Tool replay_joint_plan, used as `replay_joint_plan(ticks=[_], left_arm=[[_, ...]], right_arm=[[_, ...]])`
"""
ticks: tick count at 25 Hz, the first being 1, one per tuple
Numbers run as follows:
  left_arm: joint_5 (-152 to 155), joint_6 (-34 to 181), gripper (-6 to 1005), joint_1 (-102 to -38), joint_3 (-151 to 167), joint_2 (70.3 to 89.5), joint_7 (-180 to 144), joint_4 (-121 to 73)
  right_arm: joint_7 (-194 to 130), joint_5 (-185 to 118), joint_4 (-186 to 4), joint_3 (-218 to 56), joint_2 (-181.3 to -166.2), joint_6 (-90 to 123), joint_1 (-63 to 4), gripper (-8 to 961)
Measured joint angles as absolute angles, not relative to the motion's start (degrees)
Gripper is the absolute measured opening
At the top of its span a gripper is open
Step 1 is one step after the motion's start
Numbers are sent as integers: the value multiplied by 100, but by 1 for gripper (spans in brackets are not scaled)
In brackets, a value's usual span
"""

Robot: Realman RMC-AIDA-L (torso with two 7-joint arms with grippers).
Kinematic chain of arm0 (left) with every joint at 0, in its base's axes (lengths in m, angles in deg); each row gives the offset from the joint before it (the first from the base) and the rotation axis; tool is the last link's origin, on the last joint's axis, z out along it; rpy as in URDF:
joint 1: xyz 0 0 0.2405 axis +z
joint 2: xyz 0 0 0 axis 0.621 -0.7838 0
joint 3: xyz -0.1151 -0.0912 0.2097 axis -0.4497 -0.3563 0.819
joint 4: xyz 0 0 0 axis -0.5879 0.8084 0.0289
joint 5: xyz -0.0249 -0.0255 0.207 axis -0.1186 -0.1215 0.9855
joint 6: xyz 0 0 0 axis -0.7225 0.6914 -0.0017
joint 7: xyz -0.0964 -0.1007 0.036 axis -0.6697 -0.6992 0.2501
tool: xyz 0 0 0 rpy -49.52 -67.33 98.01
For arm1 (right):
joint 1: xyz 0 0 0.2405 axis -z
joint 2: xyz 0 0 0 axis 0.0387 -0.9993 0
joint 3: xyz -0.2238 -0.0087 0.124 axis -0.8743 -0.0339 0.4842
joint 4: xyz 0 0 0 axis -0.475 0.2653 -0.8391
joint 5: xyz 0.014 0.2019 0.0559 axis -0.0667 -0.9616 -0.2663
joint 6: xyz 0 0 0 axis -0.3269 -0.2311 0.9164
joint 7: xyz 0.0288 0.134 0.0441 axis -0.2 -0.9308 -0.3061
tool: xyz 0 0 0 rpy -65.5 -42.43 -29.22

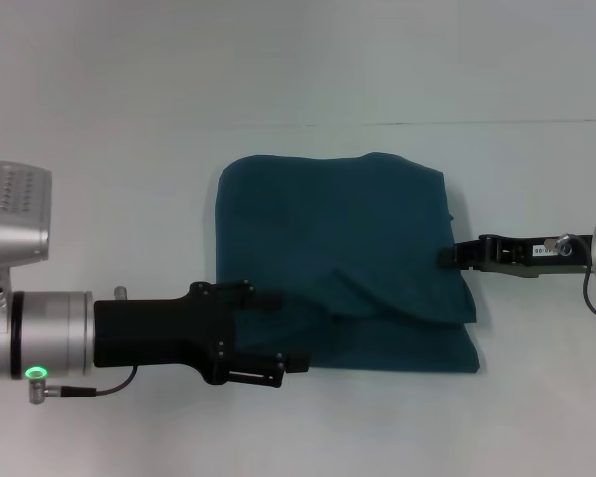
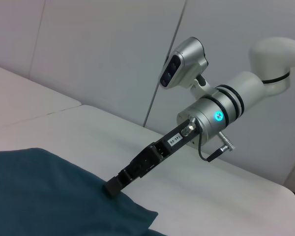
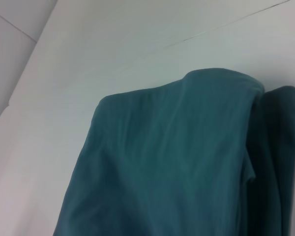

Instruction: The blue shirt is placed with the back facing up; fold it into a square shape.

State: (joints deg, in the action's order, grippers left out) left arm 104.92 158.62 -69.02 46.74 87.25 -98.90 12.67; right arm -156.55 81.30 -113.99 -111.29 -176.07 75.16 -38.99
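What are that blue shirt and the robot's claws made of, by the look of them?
The blue shirt looks like soft matte knit fabric, likely cotton: it sags and creases in folds. The left gripper and right gripper look like hard black plastic or coated metal, with flat faces and screws; which one, I can't tell.

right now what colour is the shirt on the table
Plain dark teal-blue, no lettering visible on the shirt; the head view shows it best.

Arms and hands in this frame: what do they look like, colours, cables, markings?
Both arms are silver-grey cylinders ending in a black angular hand. The left hand has a green ring light and a thin black cable at its wrist. The right hand carries a small white label, a blue-green ring light, a looped black cable and a silver camera pod.
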Motion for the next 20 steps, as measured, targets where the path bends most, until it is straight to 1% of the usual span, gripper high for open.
replay_joint_plan(ticks=[5, 8, 14, 20], left_arm=[[10506, 15824, 936, -6973, 4674, 8707, -9891, 1171], [10507, 15820, 937, -6988, 4675, 8693, -9891, 1161], [10494, 15730, 936, -6998, 4665, 8699, -9891, 1157], [10484, 15680, 936, -7020, 4665, 8745, -9960, 1156]], right_arm=[[-15647, 8092, -11406, -11147, -17610, 7510, -3908, 233], [-15575, 7960, -11444, -11134, -17613, 7560, -3882, 37], [-15215, 7609, -11533, -11087, -17599, 7966, -3814, 21], [-15059, 7240, -11861, -11073, -17559, 8560, -3612, 32]])
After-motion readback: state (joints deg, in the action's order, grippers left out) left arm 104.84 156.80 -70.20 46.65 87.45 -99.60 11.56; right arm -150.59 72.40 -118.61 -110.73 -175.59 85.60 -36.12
